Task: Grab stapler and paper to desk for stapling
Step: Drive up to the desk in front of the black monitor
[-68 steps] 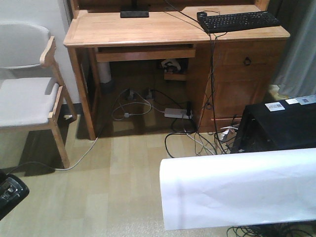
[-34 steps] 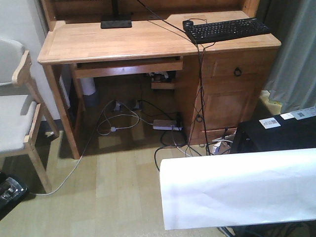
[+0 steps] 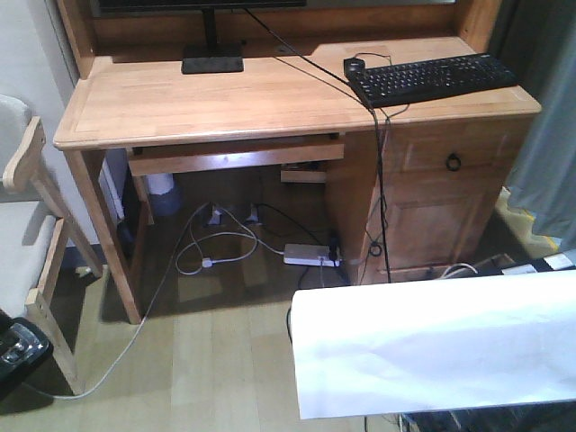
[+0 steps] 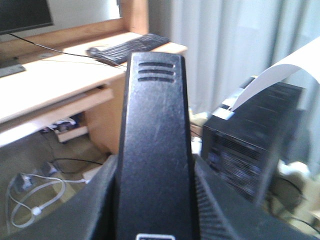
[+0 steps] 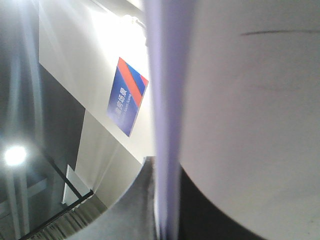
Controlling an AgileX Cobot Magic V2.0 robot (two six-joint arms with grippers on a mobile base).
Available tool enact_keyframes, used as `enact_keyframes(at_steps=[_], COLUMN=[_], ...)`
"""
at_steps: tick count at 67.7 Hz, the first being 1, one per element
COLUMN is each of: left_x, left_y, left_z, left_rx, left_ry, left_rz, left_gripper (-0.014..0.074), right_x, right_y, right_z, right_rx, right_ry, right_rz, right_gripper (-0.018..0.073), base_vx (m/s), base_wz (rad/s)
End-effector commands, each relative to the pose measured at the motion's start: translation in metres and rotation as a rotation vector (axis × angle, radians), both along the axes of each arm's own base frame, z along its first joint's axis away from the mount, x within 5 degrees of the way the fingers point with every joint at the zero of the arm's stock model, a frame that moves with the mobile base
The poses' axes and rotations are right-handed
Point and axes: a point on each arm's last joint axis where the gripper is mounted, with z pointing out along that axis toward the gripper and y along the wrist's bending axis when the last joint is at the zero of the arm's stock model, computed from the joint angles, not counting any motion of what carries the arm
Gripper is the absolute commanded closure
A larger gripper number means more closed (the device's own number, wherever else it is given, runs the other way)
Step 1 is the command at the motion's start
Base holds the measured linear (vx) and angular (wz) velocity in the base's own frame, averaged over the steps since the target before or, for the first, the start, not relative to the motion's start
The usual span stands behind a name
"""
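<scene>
**Front view.** Compared with half a second before, the surface [image 3: 225, 99] stood nearer and larger. The chair [image 3: 27, 225] had slid further toward the left edge. The paper [image 3: 432, 346] kept its place at lower right, held above the floor and well apart from the surface.
- On the surface: keyboard [image 3: 432, 79] at right, mouse [image 3: 355, 65] just beside its left end, monitor stand [image 3: 212, 65] at rear.
- Below right: drawer [image 3: 454, 162] with ring pull, closed, contents unseen.
- On the floor beneath: power strip [image 3: 310, 256] among loose cables.

**Left wrist view.** The stapler [image 4: 155, 125], black with three grooves, filled the centre. The left gripper [image 4: 155, 205] was clamped on it, one finger [image 4: 95, 200] showing at each side. The stapler was off the surface, which lay beyond at left. A black case [image 4: 250, 145] stood at right.

**Right wrist view.** The paper appeared edge-on, pinched in the right gripper [image 5: 167, 220]. A blue-and-red sign [image 5: 127, 97] and a lamp [image 5: 15, 155] showed overhead.
</scene>
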Motion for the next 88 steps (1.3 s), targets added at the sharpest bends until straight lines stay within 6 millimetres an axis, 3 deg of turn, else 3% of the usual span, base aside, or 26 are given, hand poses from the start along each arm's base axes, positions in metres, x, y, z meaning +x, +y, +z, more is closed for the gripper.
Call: enact_keyframes(at_steps=[1,88], left_x=[0.0015,0.0015], left_y=[0.0008,0.0008], left_z=[0.0193,0.0193], left_rx=[-0.095,-0.095], left_ry=[-0.102,-0.102], left_rz=[0.020,0.020], left_gripper=[0.0603,0.0603], right_x=[-0.0019,-0.0018], right_y=[0.0001,0.0001], right_z=[0.0024,0.0023], right_rx=[0.011,0.011], right_ry=[-0.043,-0.042], right_rz=[0.008,0.008], right_gripper=[0.0561,0.0561], base_vx=[0.28,0.23], base_wz=[0.09,0.07])
